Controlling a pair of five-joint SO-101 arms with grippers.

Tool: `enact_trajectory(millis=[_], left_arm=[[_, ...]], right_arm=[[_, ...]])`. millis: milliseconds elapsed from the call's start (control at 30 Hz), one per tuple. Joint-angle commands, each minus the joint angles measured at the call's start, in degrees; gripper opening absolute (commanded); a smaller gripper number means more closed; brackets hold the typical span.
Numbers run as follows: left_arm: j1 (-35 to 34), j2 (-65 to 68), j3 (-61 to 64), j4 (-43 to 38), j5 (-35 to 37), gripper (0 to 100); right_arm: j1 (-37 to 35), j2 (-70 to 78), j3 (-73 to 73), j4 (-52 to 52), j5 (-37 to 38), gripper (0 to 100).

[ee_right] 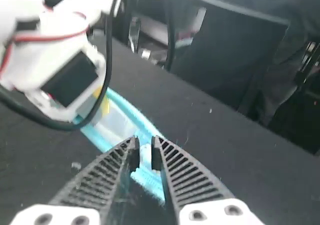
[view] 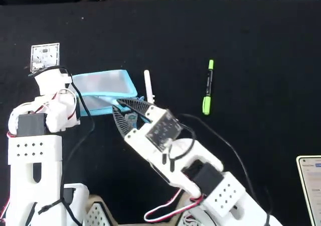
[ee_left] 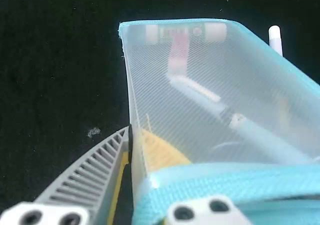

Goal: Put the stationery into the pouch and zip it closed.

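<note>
The translucent pouch (view: 103, 83) with a teal zipper edge lies at the left of the black table. My left gripper (view: 76, 96) is shut on its left end; in the left wrist view the pouch wall (ee_left: 210, 110) stands pinched in my left gripper (ee_left: 132, 170), with pen-like shapes showing through it. My right gripper (view: 116, 106) is at the pouch's near edge, its tips together on the teal zipper (ee_right: 145, 177) in the right wrist view (ee_right: 143, 152). A white pen (view: 148, 85) lies just right of the pouch. A green marker (view: 207, 88) lies further right.
A small square printed tag (view: 45, 56) sits at the far left behind the left arm. A phone (view: 311, 186) lies at the right edge of the table. The left arm's white motor housing (ee_right: 55, 70) hangs close to my right gripper.
</note>
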Motion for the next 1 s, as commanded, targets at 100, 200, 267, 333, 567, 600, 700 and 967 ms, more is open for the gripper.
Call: enact_trajectory(millis=[100,200,267,333,567,600,700,967], left_arm=[[-0.84,0.35,1.45,0.09,0.88,3],[-0.84,0.35,1.45,0.09,0.88,3],[-0.84,0.35,1.45,0.09,0.88,3],[-0.84,0.35,1.45,0.09,0.88,3],[-0.92,0.35,1.45,0.09,0.88,3],[-0.92,0.35,1.45,0.09,0.88,3],[-0.84,0.35,1.45,0.09,0.88,3],[-0.92,0.35,1.45,0.09,0.88,3]], right_arm=[[-1.67,-4.62,2.42,0.26,-0.26,5.3],[-1.23,-3.65,2.33,0.26,-0.18,5.3],[-1.32,-2.86,2.15,0.18,-0.18,5.3],[-1.32,-1.63,2.42,-1.67,-0.18,5.3],[2.55,3.03,-0.57,-3.6,-0.26,5.1],[3.08,3.47,-0.84,-3.6,-0.53,5.1],[3.43,5.32,-0.84,-3.6,-4.48,5.1],[6.24,4.7,-2.42,-3.16,-5.45,5.0]])
